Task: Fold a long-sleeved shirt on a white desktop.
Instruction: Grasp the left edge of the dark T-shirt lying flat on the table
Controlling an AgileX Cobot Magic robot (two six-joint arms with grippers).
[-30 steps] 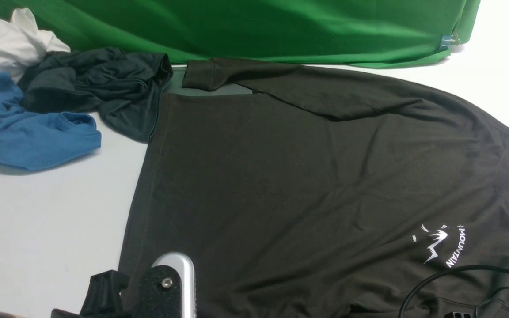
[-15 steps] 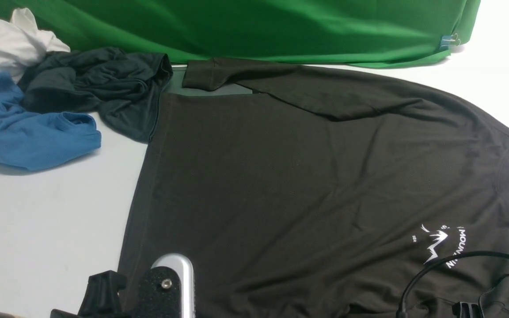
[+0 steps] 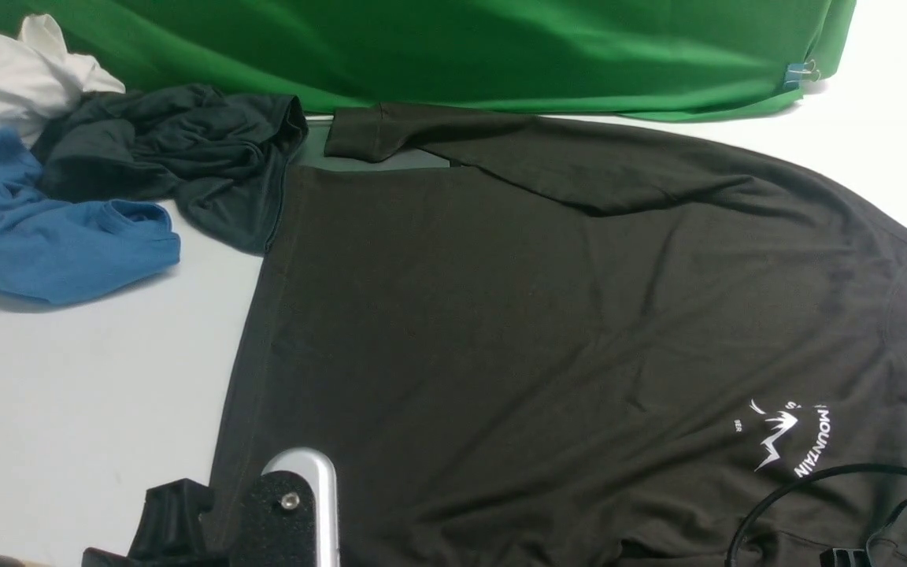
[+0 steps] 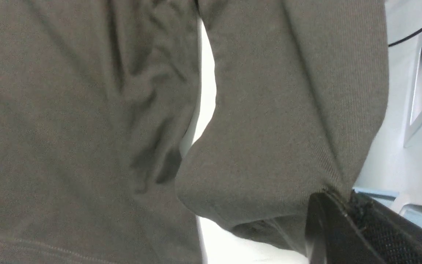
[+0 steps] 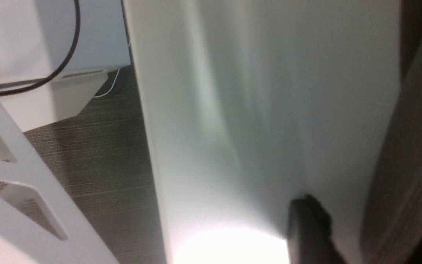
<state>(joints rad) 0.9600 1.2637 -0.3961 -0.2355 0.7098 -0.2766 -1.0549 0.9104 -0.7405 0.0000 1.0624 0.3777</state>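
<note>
White surface [image 3: 68, 394] under long-sleeved shirt [image 3: 540, 315]; left jaws at 7 o'clock pinch its cloth, right jaws' state unclear; sleeve fold likely starting, next lift inward

- long-sleeved shirt [image 3: 540, 315]: dark knit cloth, matt; fine ribbed texture visible close up in left wrist view.
- chest print [image 3: 776, 433]: white, flat, matt.
- white desktop [image 3: 83, 394]: smooth, matt.
- green backdrop [image 3: 461, 47]: thin cloth, slight sheen.
- black-grey garment [image 3: 186, 150]: smooth cloth, faint sheen.
- blue garment [image 3: 68, 244], white garment [image 3: 5, 71]: soft matt cloth.
- left arm housing [image 3: 320, 496]: silver metal, satin finish; adjoining black part [image 3: 276, 528] grainy, matt.
- left gripper [image 4: 344, 205]: black fingers [image 4: 390, 234], dimpled pad surface.
- floor [image 5: 97, 146]: wood-grain look, matt.
- white frame [image 5: 35, 176]: smooth, slight gloss; material unclear.
</note>
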